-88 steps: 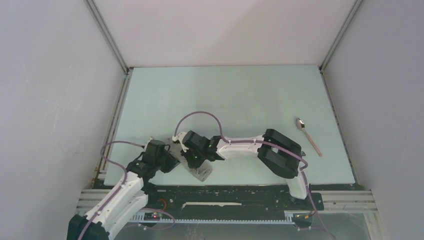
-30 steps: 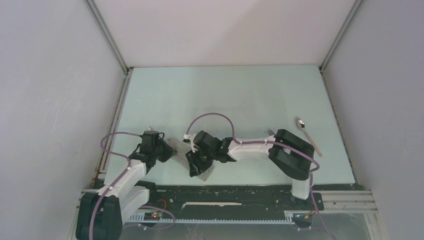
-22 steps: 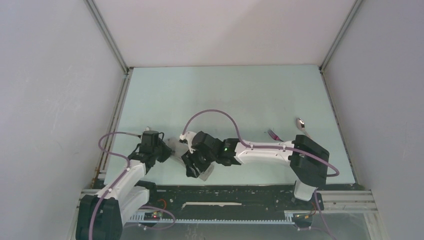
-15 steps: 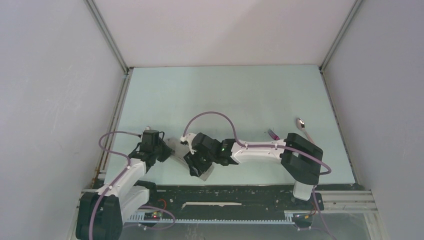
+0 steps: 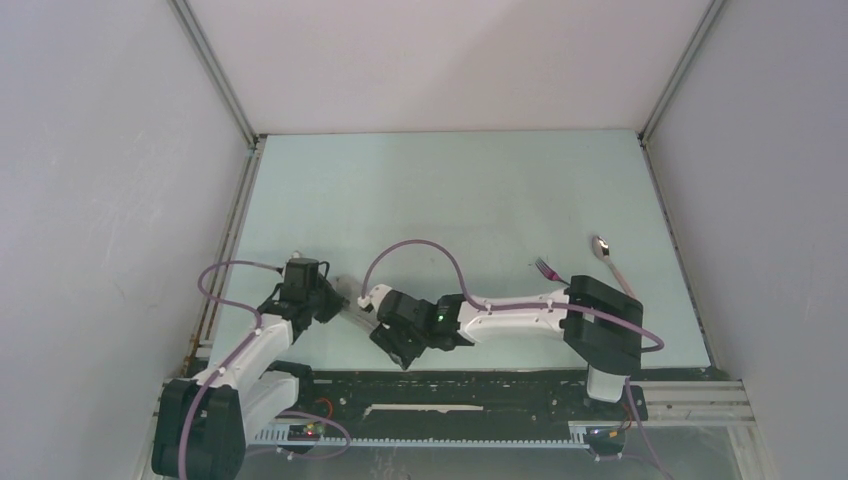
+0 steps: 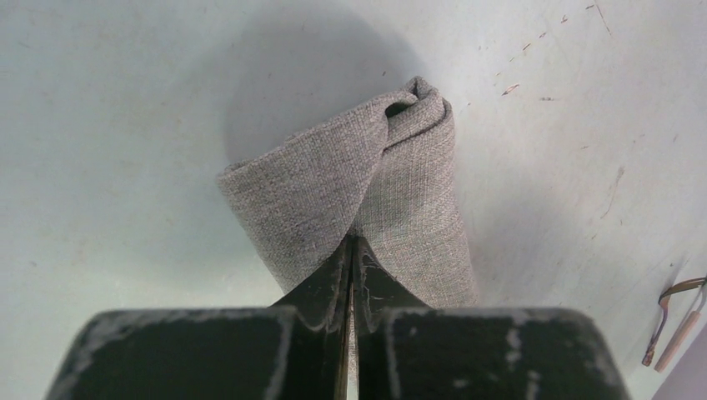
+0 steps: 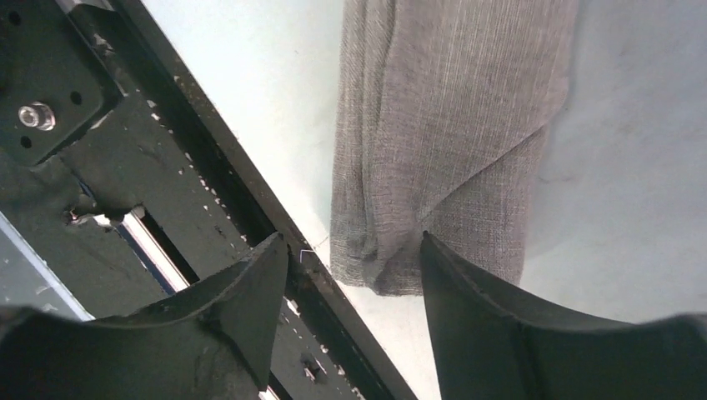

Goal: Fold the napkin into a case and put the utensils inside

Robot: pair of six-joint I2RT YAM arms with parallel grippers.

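The napkin (image 5: 354,314) lies folded into a narrow grey-beige strip close to the near edge of the table (image 5: 450,190), left of centre, and from my seat I see it stretched between the two arms. At its left end the left gripper (image 5: 322,304) is clenched on it: in the left wrist view the fingers (image 6: 321,287) meet with no gap, and a fold of the napkin (image 6: 367,192) runs right into their tips, the cloth twisting to a bunched point at its far end. On the other end, the right gripper (image 5: 397,346) is released. In the right wrist view its jaws stand wide apart, one over the black rail (image 7: 125,167) at the table's edge, the other at the cloth's near corner. The end of the napkin (image 7: 450,125) lies partly in the gap between them, and I cannot tell whether that finger touches it. Well off to the right the fork (image 5: 548,268) rests on the table beside the right arm's elbow, and the spoon (image 5: 615,262) lies just beyond it, bowl pointing away from me.
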